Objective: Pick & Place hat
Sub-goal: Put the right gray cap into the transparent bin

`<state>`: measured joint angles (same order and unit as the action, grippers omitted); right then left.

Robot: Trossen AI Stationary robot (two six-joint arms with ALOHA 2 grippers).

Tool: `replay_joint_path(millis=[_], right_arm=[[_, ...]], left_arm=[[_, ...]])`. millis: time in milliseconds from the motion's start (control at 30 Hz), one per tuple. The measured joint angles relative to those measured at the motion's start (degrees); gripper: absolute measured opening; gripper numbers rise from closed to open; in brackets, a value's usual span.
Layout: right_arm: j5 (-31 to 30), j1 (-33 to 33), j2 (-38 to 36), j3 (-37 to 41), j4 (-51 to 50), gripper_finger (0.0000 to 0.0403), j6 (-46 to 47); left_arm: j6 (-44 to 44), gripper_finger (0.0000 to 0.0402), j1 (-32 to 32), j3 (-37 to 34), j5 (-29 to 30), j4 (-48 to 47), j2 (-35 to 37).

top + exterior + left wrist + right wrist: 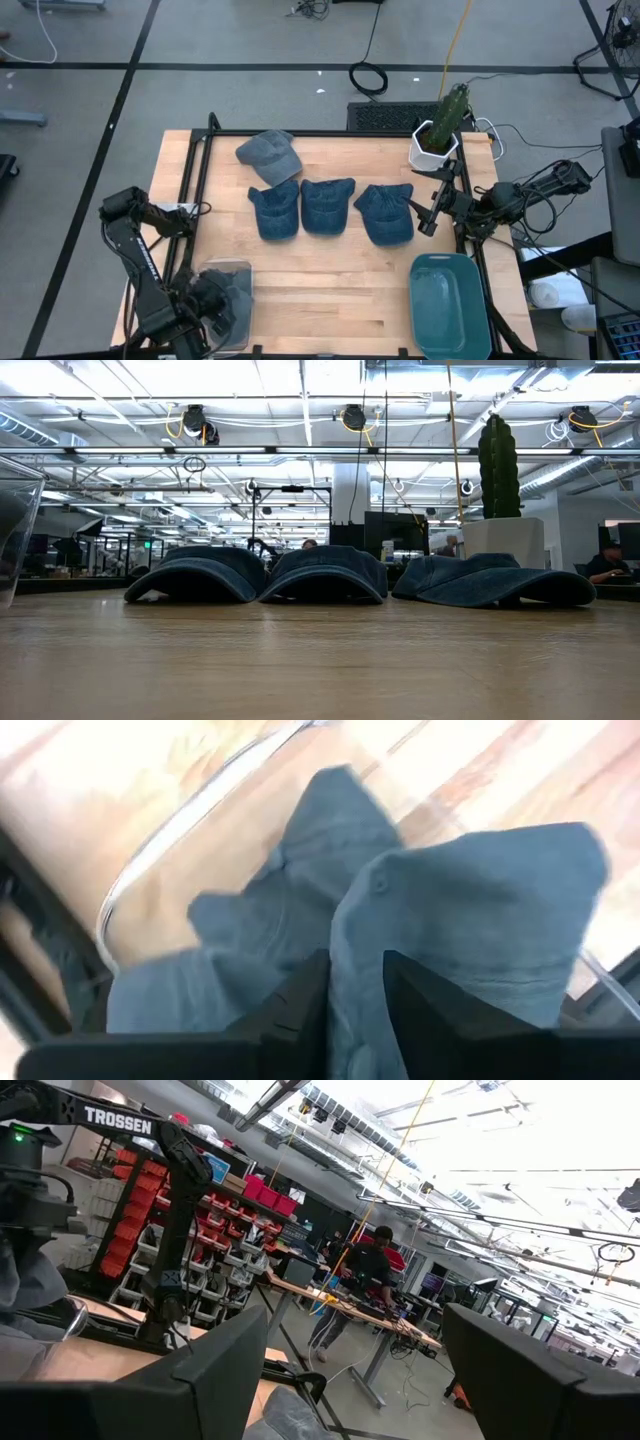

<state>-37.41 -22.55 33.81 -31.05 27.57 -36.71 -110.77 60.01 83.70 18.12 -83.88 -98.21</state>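
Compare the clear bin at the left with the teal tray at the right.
The clear bin is see-through; the teal tray is opaque. The bin holds a hat that the left gripper is over; the tray looks empty. The bin sits under the left arm; the tray lies apart from the right gripper. Both sit at the table's near edge.

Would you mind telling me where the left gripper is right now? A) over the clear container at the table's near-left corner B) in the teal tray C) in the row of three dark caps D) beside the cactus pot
A: the left gripper is above the hat in the clear container.
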Motion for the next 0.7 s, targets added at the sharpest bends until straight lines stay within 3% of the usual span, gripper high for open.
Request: replay_joint_path(millis=[200,467,700], right_arm=[[0.0,0.0,0.0,0.0,0.0,0.0289,0.0],[0.0,0.0,0.0,0.0,0.0,0.0289,0.0],[0.0,0.0,0.0,0.0,0.0,0.0289,0.0]], left_arm=[[7.7,0.0128,0.0,0.0,5.2,0.0,0.0],[8.3,0.0153,0.0,0.0,7.3,0.0,0.0],[8.4,0.0161,-0.2,0.0,18.7,-2.2,0.0]])
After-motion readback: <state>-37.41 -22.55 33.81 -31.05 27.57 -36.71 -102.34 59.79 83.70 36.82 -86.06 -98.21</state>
